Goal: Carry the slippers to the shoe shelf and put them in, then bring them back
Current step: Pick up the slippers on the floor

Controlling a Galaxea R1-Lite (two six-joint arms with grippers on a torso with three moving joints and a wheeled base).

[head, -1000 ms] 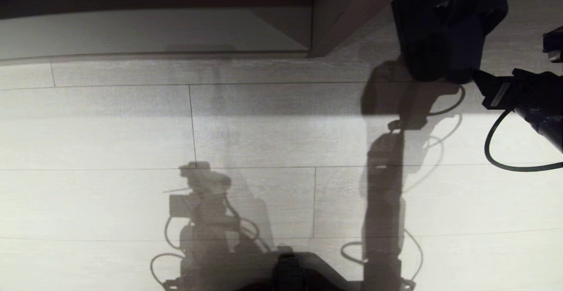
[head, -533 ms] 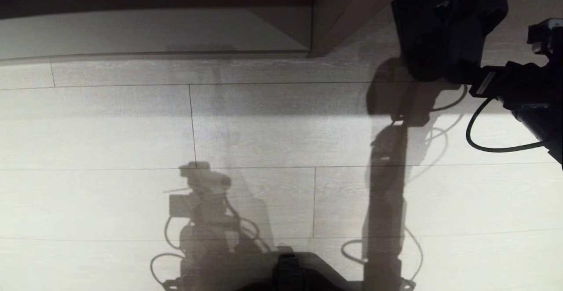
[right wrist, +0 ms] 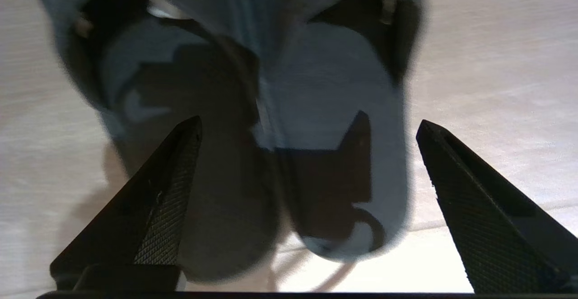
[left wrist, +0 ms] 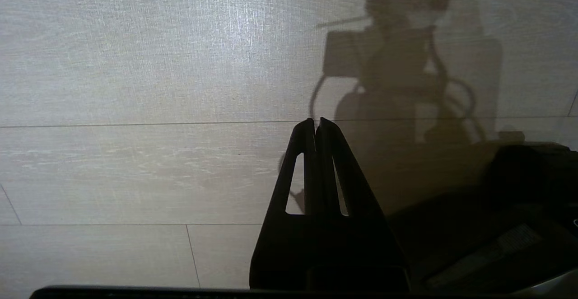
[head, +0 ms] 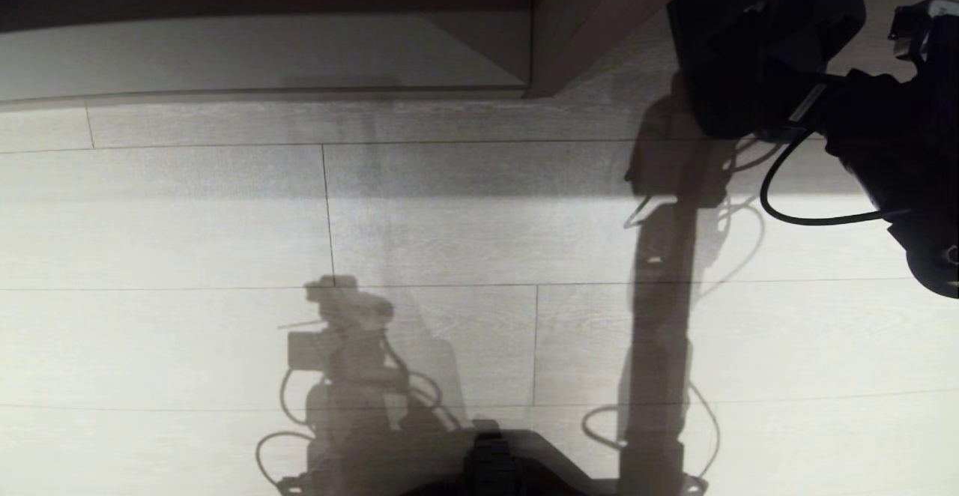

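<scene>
The slippers lie side by side on the pale floor at the far right, dark and partly in shadow. In the right wrist view the slippers point away from me with their heels nearest. My right gripper is open wide, one finger over the left heel and the other outside the right heel, touching neither. My right arm reaches in from the right edge. The shoe shelf is along the far edge, its divider just left of the slippers. My left gripper hangs shut and empty over bare floor.
Pale plank floor fills the middle of the head view, crossed by the arms' shadows. A black cable loops under my right arm. My own base shows at the near edge.
My right arm has swung in from the right edge toward the slippers, its cable loop following. The slippers and the shelf have stayed put.
</scene>
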